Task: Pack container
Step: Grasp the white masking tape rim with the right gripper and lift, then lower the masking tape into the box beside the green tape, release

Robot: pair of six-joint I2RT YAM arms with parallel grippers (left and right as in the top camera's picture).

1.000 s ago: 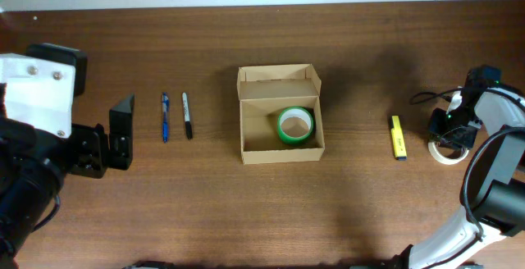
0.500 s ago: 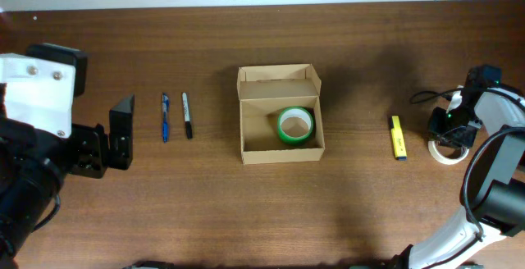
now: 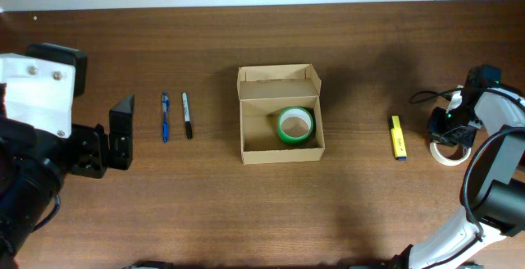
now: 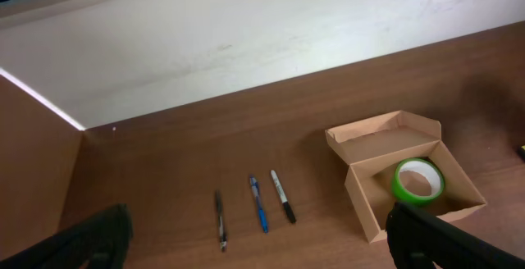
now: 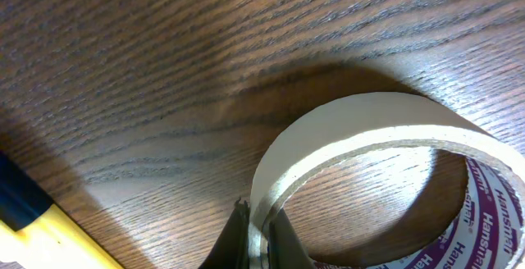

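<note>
right wrist only: right pincer [image 5: 257, 238] tight on tape roll [image 5: 369, 129]

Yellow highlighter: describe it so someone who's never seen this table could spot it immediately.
From the open cardboard box in the centre, look to the robot's right: the highlighter lies flat between the box and a white tape roll. It's the only slim yellow stick there, dark-tipped; its neighbours are boxy or round.

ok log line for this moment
right claw: shut on white tape roll | left claw: open | container: open, green tape roll inside
</note>
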